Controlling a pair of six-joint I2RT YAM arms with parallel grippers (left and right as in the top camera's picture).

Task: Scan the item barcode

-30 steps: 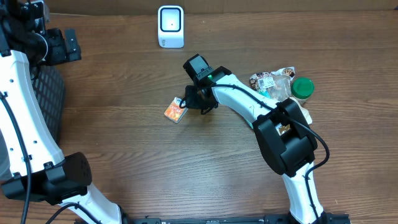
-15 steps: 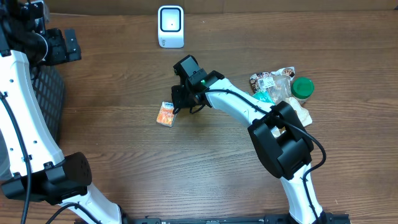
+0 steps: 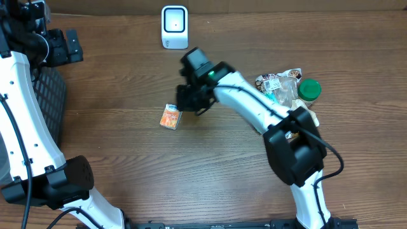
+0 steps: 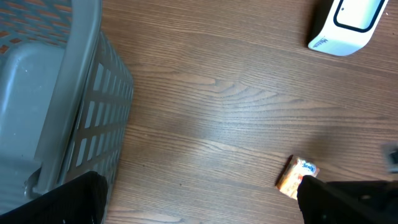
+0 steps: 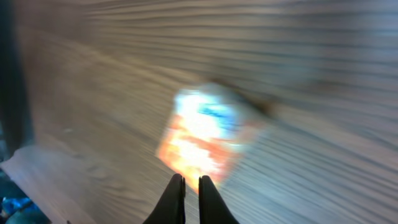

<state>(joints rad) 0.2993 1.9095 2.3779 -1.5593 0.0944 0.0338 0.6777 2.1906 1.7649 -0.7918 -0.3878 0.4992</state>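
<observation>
R gripper (image 5: 191, 188) together by orange pkt (image 3: 170, 117) on table (image 3: 114, 149), L gripper (image 4: 199, 205) apart nr basket (image 4: 99, 106).

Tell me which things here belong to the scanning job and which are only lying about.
Job: packet, scanner, right gripper (shut, near the packet).
Lying about: basket, jar, bag.

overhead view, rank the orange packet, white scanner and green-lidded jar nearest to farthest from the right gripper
From the right gripper:
1. orange packet, just below and left of the fingertips in the view.
2. white scanner, up at the far edge.
3. green-lidded jar, well off to the right.
</observation>
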